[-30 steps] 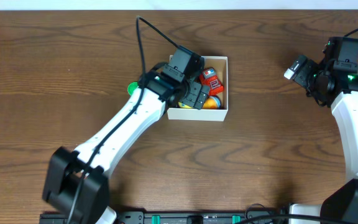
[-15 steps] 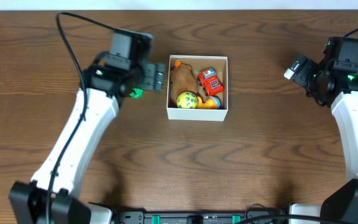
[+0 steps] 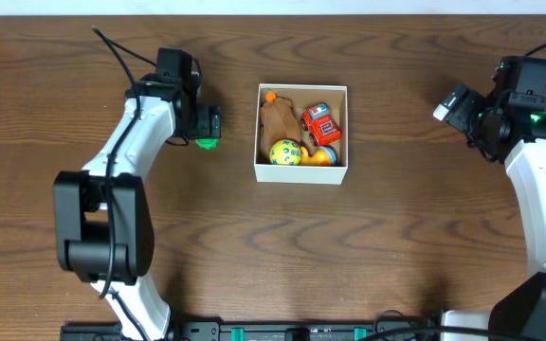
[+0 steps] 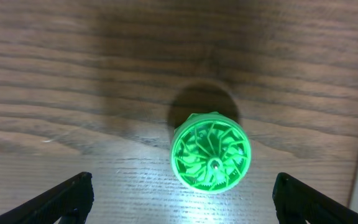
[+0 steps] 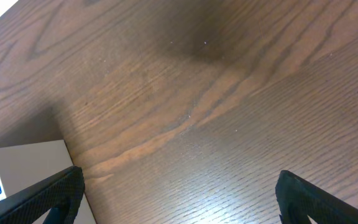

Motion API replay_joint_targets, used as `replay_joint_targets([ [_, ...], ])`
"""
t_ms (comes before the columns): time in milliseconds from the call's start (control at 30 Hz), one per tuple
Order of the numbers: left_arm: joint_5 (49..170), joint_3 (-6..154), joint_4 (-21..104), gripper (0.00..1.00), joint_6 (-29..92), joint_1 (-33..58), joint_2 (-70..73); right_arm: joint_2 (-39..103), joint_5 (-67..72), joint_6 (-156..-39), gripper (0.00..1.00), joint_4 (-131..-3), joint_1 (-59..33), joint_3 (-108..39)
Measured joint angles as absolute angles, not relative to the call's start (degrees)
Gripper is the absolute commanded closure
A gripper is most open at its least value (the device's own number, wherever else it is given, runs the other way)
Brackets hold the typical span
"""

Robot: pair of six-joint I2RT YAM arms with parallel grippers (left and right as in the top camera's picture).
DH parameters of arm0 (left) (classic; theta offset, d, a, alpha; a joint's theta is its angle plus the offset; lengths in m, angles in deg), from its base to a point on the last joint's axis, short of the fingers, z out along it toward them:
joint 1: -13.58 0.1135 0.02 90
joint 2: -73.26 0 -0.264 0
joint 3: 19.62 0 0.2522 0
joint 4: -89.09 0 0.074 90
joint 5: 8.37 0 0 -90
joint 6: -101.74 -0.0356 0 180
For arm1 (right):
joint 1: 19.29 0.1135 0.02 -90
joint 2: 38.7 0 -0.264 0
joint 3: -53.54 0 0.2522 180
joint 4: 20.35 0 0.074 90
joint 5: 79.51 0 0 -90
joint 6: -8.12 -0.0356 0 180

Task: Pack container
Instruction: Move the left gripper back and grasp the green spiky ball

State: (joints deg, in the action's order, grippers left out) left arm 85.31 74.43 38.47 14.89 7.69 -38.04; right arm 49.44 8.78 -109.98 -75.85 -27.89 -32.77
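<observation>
The container point(image 3: 301, 174) is a small white box with a tan inside at the table's middle. It holds a brown plush toy point(image 3: 277, 116), a red toy car point(image 3: 321, 124), a yellow-green ball point(image 3: 284, 152) and an orange-yellow toy point(image 3: 323, 156). A green round toy point(image 3: 206, 143) lies on the table left of the box; it also shows in the left wrist view point(image 4: 211, 154). My left gripper point(image 3: 209, 123) is open and empty, hovering right over the green toy point(image 4: 182, 199). My right gripper point(image 3: 455, 102) is open and empty over bare table at the far right point(image 5: 179, 199).
The container's white wall point(image 5: 27, 165) shows at the left edge of the right wrist view. A white strip runs along the table's far edge point(image 3: 273, 6).
My left arm has swung out of the container to the left and now hangs over the green toy. The toys in the box are uncovered. The right arm has not moved.
</observation>
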Motion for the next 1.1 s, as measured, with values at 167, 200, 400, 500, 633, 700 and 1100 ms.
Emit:
replay_joint_targets([
  [167,85.68,74.43,39.76,0.08,14.89,7.65,-40.01,49.44,8.78,-109.98,0.01,-75.85,-27.89,-32.77],
  [200,85.70,74.43,39.82,0.08,14.89,7.65,-40.36,49.44,8.78,-109.95,0.01,-75.85,-27.89,-32.77],
  [400,85.84,74.43,41.26,0.14,14.94,7.65,-42.79,49.44,8.78,-109.98,0.01,-75.85,-27.89,-32.77],
  [500,86.49,74.43,42.25,0.14,14.92,7.65,-43.73,49.44,8.78,-109.98,0.01,-75.85,-27.89,-32.77],
  [633,87.30,74.43,42.88,0.18,14.89,7.65,-44.23,49.44,8.78,-109.98,0.01,-75.85,-27.89,-32.77],
  [700,87.45,74.43,43.10,0.21,15.00,7.65,-44.32,49.44,8.78,-109.98,0.01,-75.85,-27.89,-32.77],
  [1100,87.63,74.43,43.56,0.36,14.83,7.47,-45.63,49.44,8.78,-109.98,0.01,-75.85,-27.89,-32.77],
])
